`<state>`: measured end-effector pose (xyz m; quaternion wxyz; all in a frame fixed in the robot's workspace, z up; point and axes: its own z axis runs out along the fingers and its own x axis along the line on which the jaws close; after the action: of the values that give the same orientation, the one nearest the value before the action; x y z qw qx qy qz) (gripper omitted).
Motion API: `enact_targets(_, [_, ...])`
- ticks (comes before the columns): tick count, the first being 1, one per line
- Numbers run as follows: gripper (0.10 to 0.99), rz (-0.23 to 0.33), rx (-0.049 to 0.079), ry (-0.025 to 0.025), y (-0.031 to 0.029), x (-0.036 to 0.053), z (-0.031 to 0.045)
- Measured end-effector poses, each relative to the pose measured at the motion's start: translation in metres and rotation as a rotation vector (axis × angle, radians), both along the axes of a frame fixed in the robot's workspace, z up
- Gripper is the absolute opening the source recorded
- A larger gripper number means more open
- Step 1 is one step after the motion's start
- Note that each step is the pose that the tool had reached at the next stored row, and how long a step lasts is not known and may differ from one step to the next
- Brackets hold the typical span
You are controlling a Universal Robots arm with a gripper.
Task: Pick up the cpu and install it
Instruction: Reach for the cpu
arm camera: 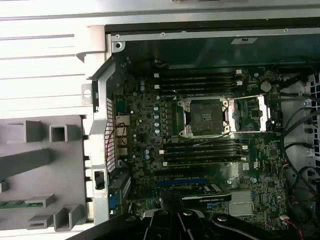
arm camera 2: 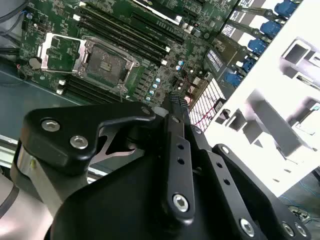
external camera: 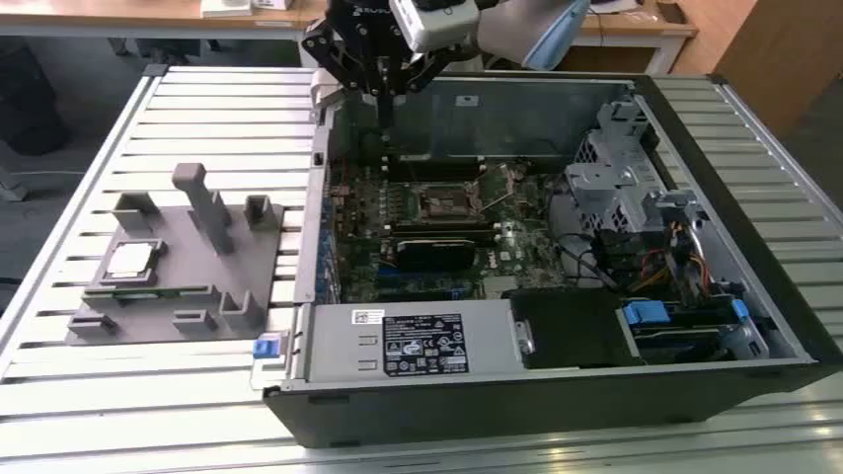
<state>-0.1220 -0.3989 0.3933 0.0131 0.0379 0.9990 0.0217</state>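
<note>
The cpu [external camera: 132, 260], a small silver-topped square, lies in a recess of the grey fixture [external camera: 197, 296] on the exterior view's left, outside the computer case. My gripper [external camera: 386, 123] hangs far from it, over the rear left corner of the open case [external camera: 554, 395], with its fingers pressed together and nothing between them. In the second wrist view the gripper [arm camera 2: 175, 100] points at the motherboard. The cpu socket [external camera: 435, 202] [arm camera 2: 107, 62] [arm camera: 205, 116] is empty, with its metal load plate [arm camera: 255, 114] flipped open beside it.
Memory slots [arm camera: 200, 80] flank the socket and an expansion card [arm camera: 205, 192] sits below it. Drive cage and cables [external camera: 633, 217] crowd the case's right side in the exterior view. The fixture has upright posts [external camera: 197, 197] and holds a green memory stick [arm camera: 20, 204].
</note>
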Motion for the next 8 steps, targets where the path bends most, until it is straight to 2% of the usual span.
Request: enact_targets(8, [0.106,0.000,0.000,0.0000,0.0000,-0.0007,0.0000])
